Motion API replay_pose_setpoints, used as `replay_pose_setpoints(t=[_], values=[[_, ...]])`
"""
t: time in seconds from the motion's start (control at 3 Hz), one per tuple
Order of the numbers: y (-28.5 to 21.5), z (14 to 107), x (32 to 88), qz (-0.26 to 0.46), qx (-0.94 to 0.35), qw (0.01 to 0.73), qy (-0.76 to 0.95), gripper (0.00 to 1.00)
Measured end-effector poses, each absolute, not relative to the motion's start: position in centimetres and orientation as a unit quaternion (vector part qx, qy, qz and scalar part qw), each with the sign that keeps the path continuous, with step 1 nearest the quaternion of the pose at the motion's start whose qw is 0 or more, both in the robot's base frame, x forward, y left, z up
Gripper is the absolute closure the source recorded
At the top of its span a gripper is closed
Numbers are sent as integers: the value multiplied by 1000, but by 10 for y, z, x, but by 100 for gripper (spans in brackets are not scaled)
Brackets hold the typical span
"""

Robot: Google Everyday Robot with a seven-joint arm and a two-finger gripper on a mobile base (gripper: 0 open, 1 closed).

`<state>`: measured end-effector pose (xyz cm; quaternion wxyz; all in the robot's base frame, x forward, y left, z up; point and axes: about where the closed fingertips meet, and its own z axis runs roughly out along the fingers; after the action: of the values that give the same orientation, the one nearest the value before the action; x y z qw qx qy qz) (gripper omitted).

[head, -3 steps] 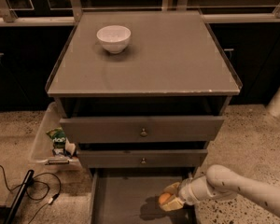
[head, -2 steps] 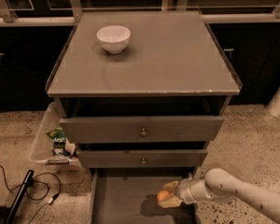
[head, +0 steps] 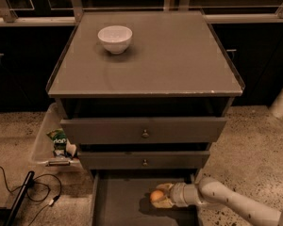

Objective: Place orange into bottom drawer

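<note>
— What stands there?
— A grey cabinet (head: 170,55), its bottom drawer (head: 122,204) open at floor level. A white bowl (head: 115,38) sits on the top surface.
— And the gripper?
— The gripper (head: 160,197) reaches in from the right, above the drawer floor near its right wall, fingers clamped on the orange (head: 155,196).

No legible text, label or number anywhere, white marks on green packet (head: 59,138) unreadable, tool (head: 161,197) low at right, over bottom drawer (head: 118,202), clasping orange (head: 155,196).
</note>
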<state>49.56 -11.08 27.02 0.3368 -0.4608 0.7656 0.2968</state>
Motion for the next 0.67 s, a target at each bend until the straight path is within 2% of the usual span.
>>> replay_pose_setpoints(t=[0.67], values=[[-86,199,510,286,-452,355,767,100]])
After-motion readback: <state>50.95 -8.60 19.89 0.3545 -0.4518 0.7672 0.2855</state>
